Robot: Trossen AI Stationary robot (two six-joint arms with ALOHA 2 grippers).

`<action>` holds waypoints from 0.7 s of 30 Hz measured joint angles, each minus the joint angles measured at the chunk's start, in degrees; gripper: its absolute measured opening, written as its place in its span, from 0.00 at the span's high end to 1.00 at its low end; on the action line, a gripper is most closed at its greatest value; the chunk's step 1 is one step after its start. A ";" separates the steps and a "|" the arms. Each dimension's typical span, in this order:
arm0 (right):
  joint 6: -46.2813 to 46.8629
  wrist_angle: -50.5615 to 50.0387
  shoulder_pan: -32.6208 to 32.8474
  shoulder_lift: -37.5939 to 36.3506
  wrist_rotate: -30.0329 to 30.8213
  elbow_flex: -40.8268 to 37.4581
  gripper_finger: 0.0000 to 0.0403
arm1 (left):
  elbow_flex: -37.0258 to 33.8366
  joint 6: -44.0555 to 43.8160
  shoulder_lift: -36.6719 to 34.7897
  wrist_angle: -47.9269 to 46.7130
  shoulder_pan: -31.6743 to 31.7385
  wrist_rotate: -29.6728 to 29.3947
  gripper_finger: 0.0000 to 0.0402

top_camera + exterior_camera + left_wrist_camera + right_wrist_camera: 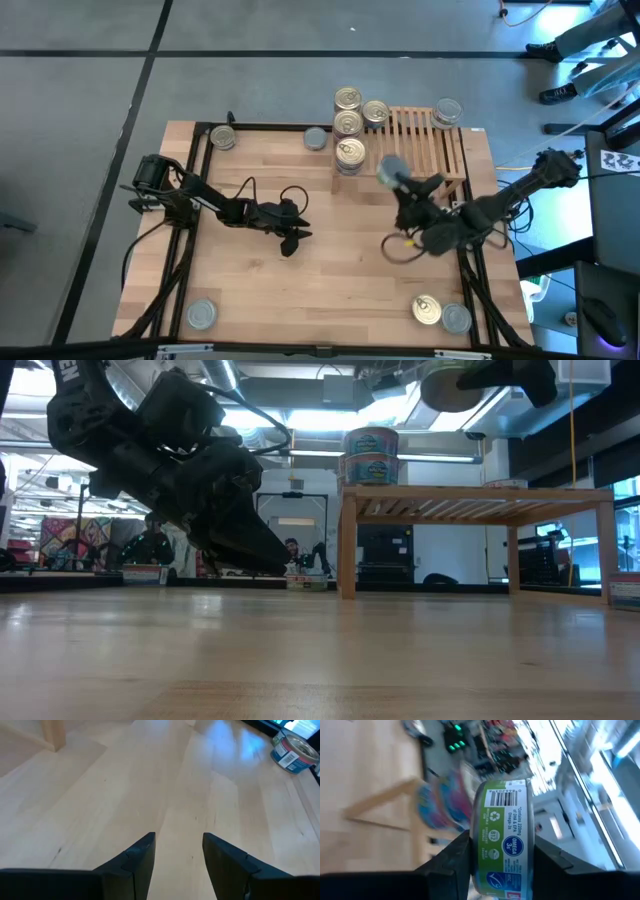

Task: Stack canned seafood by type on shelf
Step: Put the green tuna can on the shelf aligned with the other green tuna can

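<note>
The slatted wooden shelf [428,140] stands at the table's far right; it also shows in the low view [475,500]. Several gold-topped cans [348,124] are stacked at its left end [370,455], and one silver-topped can [447,112] sits at its far right corner. My right gripper [402,186] is shut on a green-labelled can [504,820], held high in front of the shelf's left end [452,384]. My left gripper [292,240] hovers open and empty just above the middle of the table [179,840]. My right gripper pinches the green-labelled can between its two fingers, one finger on each flat face near the rim [478,827]. The label wall faces the wrist camera. The can is held roughly level and lifted clear, above shelf height.
Loose cans lie on the table: two near the far edge [222,138] [316,138], one at the near left corner [201,314], two at the near right [427,309] [456,318]. A blue-labelled can [292,752] shows ahead of my left gripper. Bare wood lies between the arms.
</note>
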 joint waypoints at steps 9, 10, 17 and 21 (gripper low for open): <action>1.15 -0.24 -13.77 -10.99 -2.11 0.00 0.64 | 0.02 0.76 -0.07 -0.01 -1.04 -1.11 0.60; 1.39 -0.49 -15.67 -11.63 -3.62 0.00 0.64 | 0.03 0.98 -0.07 0.00 -1.10 -1.11 0.60; 11.29 -13.07 -29.90 -11.42 -19.51 0.02 0.64 | 0.08 1.12 -0.09 0.00 -1.55 -1.13 0.60; 18.73 -23.93 -36.97 -9.81 -23.82 0.02 0.64 | 0.11 1.53 -0.09 -0.02 -1.53 -1.13 0.60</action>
